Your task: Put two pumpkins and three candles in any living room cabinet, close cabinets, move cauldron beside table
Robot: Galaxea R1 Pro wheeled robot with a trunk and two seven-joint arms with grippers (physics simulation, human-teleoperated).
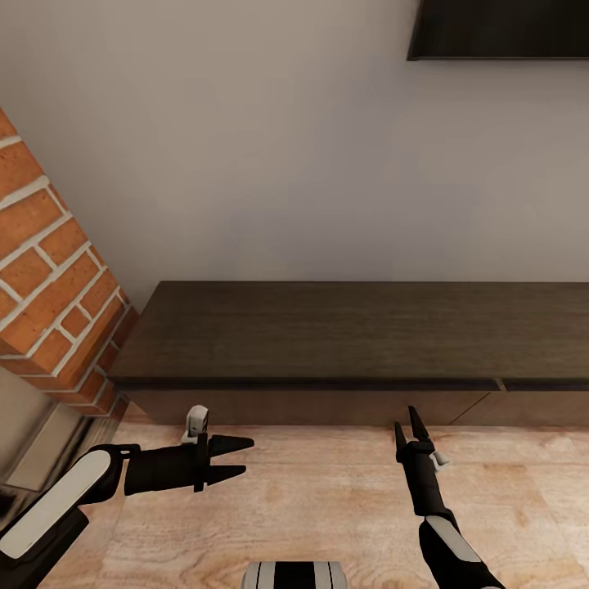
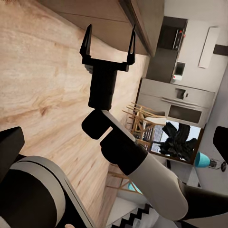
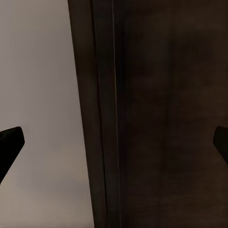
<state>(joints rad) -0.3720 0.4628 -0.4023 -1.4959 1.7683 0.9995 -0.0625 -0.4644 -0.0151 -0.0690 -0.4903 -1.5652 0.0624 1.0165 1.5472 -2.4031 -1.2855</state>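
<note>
Red brick column (image 1: 49, 286) stands at far left. Left claw (image 1: 237, 458), spread, and right claw (image 1: 406, 429), also spread, hover above wooden floor (image 1: 327, 507) just before the long, low dark-brown wooden cabinet (image 1: 360, 335), drawers closed, against the wall.

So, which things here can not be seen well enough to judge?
- Cabinet: head view, its right end is cut off by the picture edge; the drawer insides are hidden behind the fronts.
- Dark object on the wall: head view, cut off by the top edge.
- Right gripper: right wrist view, its fingertips barely enter at the picture's side edges.
</note>
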